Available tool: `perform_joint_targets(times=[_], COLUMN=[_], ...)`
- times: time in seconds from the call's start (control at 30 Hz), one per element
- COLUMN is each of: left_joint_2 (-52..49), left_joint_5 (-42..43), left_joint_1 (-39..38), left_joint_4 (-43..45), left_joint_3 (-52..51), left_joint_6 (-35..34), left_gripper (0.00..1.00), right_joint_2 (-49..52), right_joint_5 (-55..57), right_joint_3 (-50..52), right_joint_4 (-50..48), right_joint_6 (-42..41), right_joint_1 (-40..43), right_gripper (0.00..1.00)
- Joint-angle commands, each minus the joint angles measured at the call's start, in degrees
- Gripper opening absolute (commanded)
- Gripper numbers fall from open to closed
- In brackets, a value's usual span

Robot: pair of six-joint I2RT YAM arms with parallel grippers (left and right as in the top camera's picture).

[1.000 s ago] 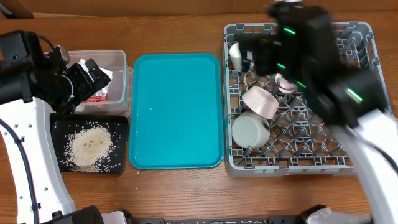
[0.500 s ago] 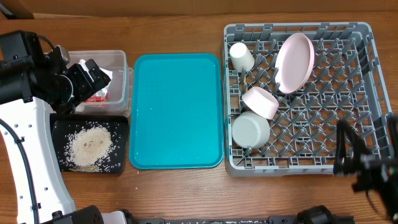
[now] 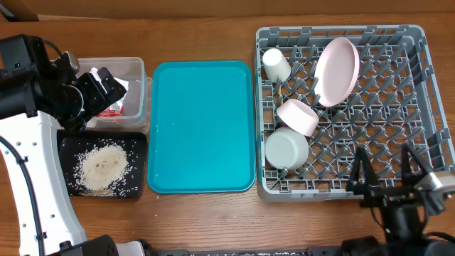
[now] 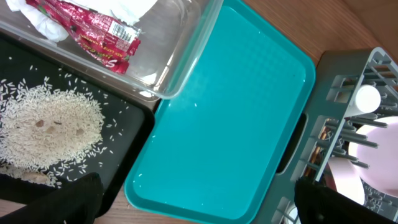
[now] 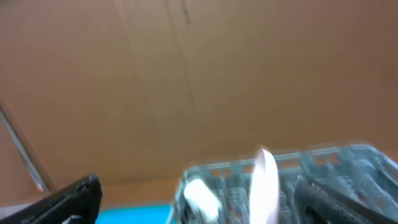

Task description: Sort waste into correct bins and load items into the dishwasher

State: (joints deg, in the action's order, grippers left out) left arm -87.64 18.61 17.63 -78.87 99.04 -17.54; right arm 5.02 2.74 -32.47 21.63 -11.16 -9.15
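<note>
The grey dish rack (image 3: 426, 85) holds the pale pink plate (image 3: 336, 70) on edge, the cream cup (image 3: 275, 64), the pink bowl (image 3: 298, 116) and the grey-green bowl (image 3: 286, 148). Thin brown sticks, perhaps the chopsticks (image 4: 322, 142), show in the rack's left side. The red wrapper (image 3: 112, 108) and white napkin (image 3: 122, 85) lie in the clear tub (image 3: 136, 75). Rice (image 3: 103, 166) lies on the black tray (image 3: 140, 153). My left gripper (image 3: 96, 89) is open and empty above the tub. My right gripper (image 3: 389, 174) is open and empty over the rack's front edge.
A large teal tray (image 3: 202, 128) lies between the bins and the rack, with a few rice grains on it in the left wrist view (image 4: 236, 112). The right wrist view (image 5: 205, 205) is blurred and looks across the rack (image 5: 348, 162) at a brown wall.
My right arm has pulled back from the far part of the rack to its front right edge, leaving the plate standing in the rack. The left arm has not moved.
</note>
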Motion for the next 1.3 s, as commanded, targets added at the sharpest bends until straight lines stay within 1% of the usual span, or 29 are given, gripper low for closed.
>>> perform_joint_targets(times=[0.0, 0.17, 0.27, 0.33, 0.5, 0.73, 0.93, 1.27], left_joint_2=[0.74, 0.74, 0.74, 0.74, 0.74, 0.74, 0.74, 0.74], left_joint_5=[-0.20, -0.22, -0.20, -0.20, -0.20, -0.20, -0.20, -0.20], left_joint_1=[-0.07, -0.07, -0.07, -0.07, -0.07, -0.07, -0.07, -0.07], left_joint_4=[0.00, 0.02, 0.00, 0.00, 0.00, 0.00, 0.00, 0.00], left_joint_3=[0.70, 0.70, 0.70, 0.70, 0.70, 0.70, 0.70, 0.70], left_joint_6=[1.25, 1.27, 1.25, 1.25, 1.25, 1.25, 1.25, 1.25], left_gripper=[1.00, 1.00, 1.00, 1.00, 1.00, 1.00, 1.00, 1.00], right_joint_2=[-3.50, -4.81, -4.81, -4.81, -4.81, -4.83, -4.83, -4.74], right_joint_5=[-1.81, -1.81, -1.81, -1.81, -1.77, -1.79, -1.79, -1.81], right_joint_3=[9.53, 21.44, 26.10, 28.26, 32.15, 32.02, 32.02, 32.00], right_joint_4=[-11.23, -28.44, -33.99, -35.19, -34.80, -27.28, -16.85, -16.83], right_joint_6=[-2.91, -4.15, -4.15, -4.15, -4.11, -3.89, -3.91, -3.89], right_joint_1=[0.28, 0.28, 0.28, 0.28, 0.28, 0.28, 0.28, 0.28], right_gripper=[1.00, 1.00, 1.00, 1.00, 1.00, 1.00, 1.00, 1.00])
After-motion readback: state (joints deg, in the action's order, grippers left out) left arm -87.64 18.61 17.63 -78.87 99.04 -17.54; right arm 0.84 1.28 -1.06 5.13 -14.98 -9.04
